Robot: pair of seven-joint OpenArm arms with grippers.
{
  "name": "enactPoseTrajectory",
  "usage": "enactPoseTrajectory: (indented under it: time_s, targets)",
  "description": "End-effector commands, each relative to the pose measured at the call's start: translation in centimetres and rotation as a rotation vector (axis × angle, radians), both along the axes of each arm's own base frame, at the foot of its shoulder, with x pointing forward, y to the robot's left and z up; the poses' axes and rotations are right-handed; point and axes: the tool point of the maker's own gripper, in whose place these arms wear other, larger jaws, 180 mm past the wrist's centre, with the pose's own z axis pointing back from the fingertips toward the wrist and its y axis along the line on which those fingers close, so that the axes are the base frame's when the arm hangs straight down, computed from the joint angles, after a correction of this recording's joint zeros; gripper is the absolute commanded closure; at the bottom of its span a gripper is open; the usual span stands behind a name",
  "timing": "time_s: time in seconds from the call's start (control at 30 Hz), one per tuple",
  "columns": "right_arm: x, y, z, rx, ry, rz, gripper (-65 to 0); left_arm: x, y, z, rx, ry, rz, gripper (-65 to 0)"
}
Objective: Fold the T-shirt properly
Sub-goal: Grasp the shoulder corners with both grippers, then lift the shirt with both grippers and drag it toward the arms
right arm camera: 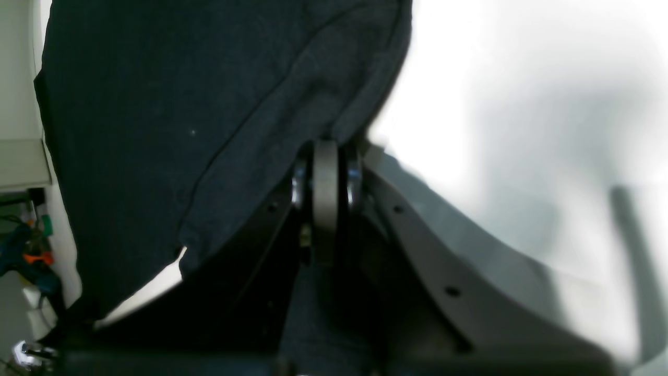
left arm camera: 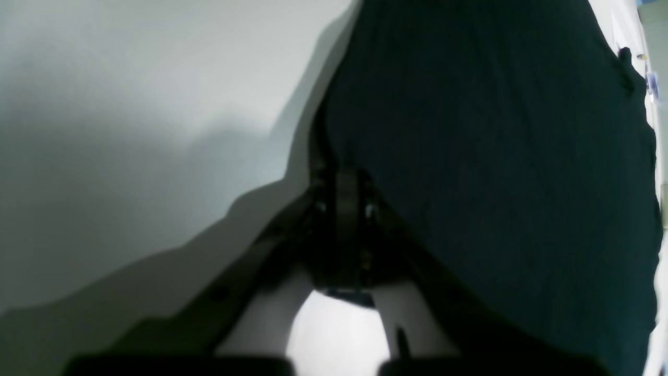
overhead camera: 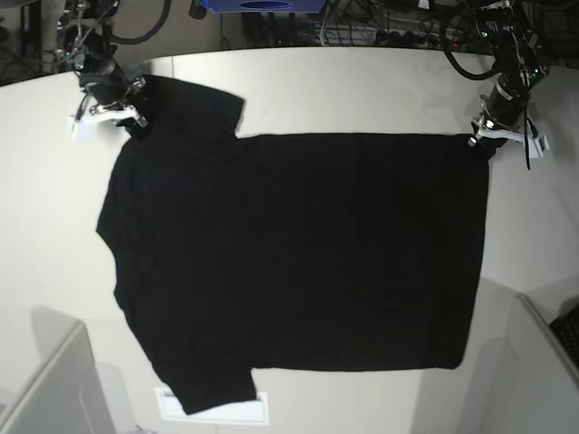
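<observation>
The T-shirt (overhead camera: 298, 253) is spread out over the white table (overhead camera: 362, 90), its far edge held up by both grippers, with its plain black side up, collar end at the left and hem at the right. My left gripper (overhead camera: 481, 137) is at the far right hem corner; in the left wrist view the left gripper (left arm camera: 347, 175) is shut on the edge of the black cloth (left arm camera: 496, 156). My right gripper (overhead camera: 129, 120) is at the far left shoulder, by the upper sleeve; in the right wrist view the right gripper (right arm camera: 326, 143) is shut on a fold of the cloth (right arm camera: 156, 104).
A white label (overhead camera: 213, 409) pokes out from under the near sleeve. Cables and equipment (overhead camera: 380, 27) line the table's back edge. Grey panels stand at the near left (overhead camera: 54, 389) and near right (overhead camera: 534, 362) corners.
</observation>
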Motion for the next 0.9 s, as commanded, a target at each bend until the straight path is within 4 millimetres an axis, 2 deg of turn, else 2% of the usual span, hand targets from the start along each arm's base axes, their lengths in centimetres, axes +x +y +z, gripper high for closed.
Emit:
enactPoseTrajectory:
  time_s: [0.0,0.13,0.3,0.4,0.63,0.77,0.87]
  targets:
    - [-1.5,-0.6,-0.4,-0.024,0.053,0.005,0.0,-1.0,0.8,0.4,0.035,0.029,-0.019,0.0]
    - [-2.2,-1.9,1.6,-0.066,0.021,-0.015,0.0,-3.0,0.6,1.6,0.081,0.051,-0.06,0.0]
    - [-3.2,-1.6,3.2,-0.095,0.007,0.018,0.0,-5.5,0.3,1.7,0.105,0.092,-0.085,0.0]
    - [-3.3,-1.3,4.3,-0.106,-0.014,0.032,0.0,-6.0,0.1,2.4,0.126,0.092,-0.104,0.0]
    - [-1.1,-0.4,7.9,-0.136,-0.123,0.073,0.0,-4.1,-1.2,6.4,0.194,-0.004,-0.171,0.0]
    - [1.5,-0.5,9.2,-0.14,-0.187,0.066,0.0,-2.6,-1.4,7.6,0.202,-0.053,-0.174,0.0]
    - [3.3,0.2,9.9,-0.121,-0.201,0.106,0.0,-1.7,-1.6,8.0,0.159,-0.092,-0.156,0.0]
